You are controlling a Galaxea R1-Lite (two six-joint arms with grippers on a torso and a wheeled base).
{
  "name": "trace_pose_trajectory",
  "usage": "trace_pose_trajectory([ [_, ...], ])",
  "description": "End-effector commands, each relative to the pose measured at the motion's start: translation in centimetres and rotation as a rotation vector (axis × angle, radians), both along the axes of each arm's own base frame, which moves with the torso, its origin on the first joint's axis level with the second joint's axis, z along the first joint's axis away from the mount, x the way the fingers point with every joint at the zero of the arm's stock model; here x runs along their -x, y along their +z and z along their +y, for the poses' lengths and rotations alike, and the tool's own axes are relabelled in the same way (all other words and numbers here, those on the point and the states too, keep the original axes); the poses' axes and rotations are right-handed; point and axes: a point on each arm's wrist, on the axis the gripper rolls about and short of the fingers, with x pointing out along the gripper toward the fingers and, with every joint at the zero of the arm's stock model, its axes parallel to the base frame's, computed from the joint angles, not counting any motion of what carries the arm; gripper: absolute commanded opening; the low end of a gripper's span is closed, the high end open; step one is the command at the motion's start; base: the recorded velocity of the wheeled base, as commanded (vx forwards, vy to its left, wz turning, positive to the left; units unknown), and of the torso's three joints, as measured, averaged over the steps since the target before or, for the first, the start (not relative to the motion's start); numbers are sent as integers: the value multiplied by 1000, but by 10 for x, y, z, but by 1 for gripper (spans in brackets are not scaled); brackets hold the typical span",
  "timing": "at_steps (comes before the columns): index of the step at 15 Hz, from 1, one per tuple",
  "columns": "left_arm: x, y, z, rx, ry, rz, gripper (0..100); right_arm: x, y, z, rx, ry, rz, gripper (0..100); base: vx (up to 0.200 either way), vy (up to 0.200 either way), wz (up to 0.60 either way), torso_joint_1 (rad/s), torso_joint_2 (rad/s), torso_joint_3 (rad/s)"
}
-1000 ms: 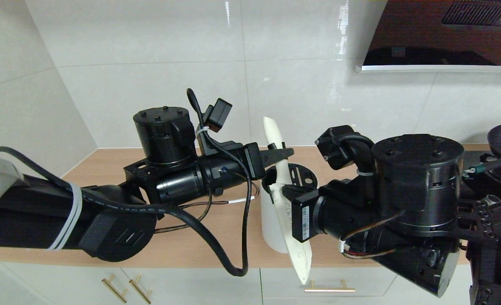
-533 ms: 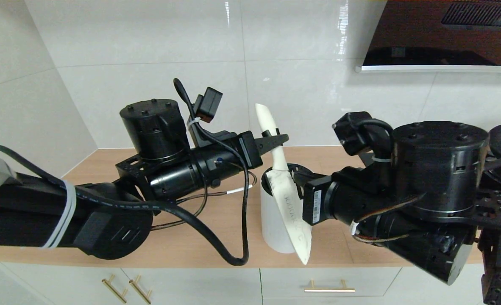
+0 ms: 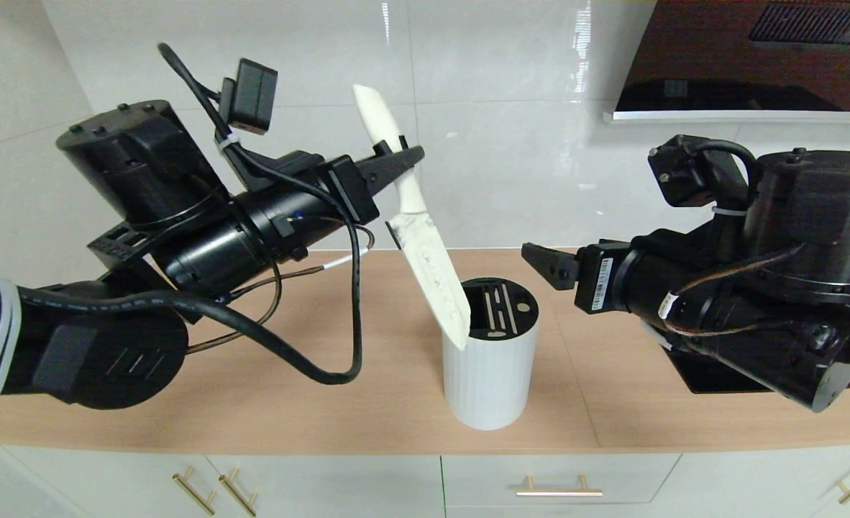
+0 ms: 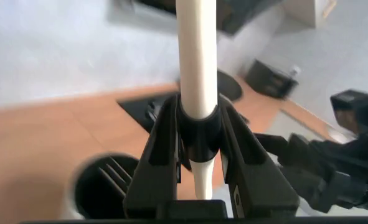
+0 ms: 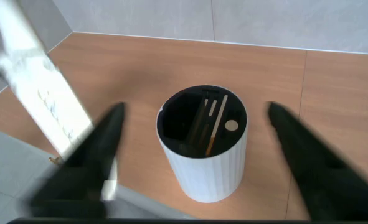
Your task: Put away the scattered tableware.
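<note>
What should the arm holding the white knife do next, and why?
Probably straighten the white ceramic knife and shift its tip over a slot: the left gripper holds it slanted, tip beside the rim of the white ribbed cylindrical holder, not yet inside.

We can read nothing. Faint lettering along the knife (image 3: 433,279) is illegible, as is the barcode sticker (image 3: 602,283) at three o'clock from the knife block (image 3: 490,378).

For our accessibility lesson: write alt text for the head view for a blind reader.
The left gripper holds a white knife by its handle, blade angled down beside a white slotted holder on a wooden counter. The right gripper is open nearby.
</note>
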Motion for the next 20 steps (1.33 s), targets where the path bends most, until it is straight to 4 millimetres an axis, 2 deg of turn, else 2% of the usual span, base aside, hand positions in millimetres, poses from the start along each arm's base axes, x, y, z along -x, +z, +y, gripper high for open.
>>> trace_pose_trajectory([
  [1, -4, -2, 1, -25, 33, -91, 0, -1, -1, -2, 1, -9, 2, 100, 0, 0, 0, 0, 0, 0],
  [6, -15, -24, -22, -85, 24, -199, 0, -5, -5, -4, 13, -22, 13, 100, 0, 0, 0, 0, 0, 0],
  [10, -18, -46, -49, -127, -8, -277, 0, -11, -8, -8, 40, -45, 11, 100, 0, 0, 0, 0, 0, 0],
  [12, -19, -41, -52, -119, -10, -297, 0, -12, -8, -9, 42, -51, 10, 100, 0, 0, 0, 0, 0, 0],
  [14, -30, -29, -57, -92, 3, -345, 0, -15, -10, -11, 47, -61, 16, 100, 0, 0, 0, 0, 0, 0],
  [20, -30, -42, -51, -149, 25, -330, 0, -18, -8, -15, 43, -80, 10, 100, 0, 0, 0, 0, 0, 0],
])
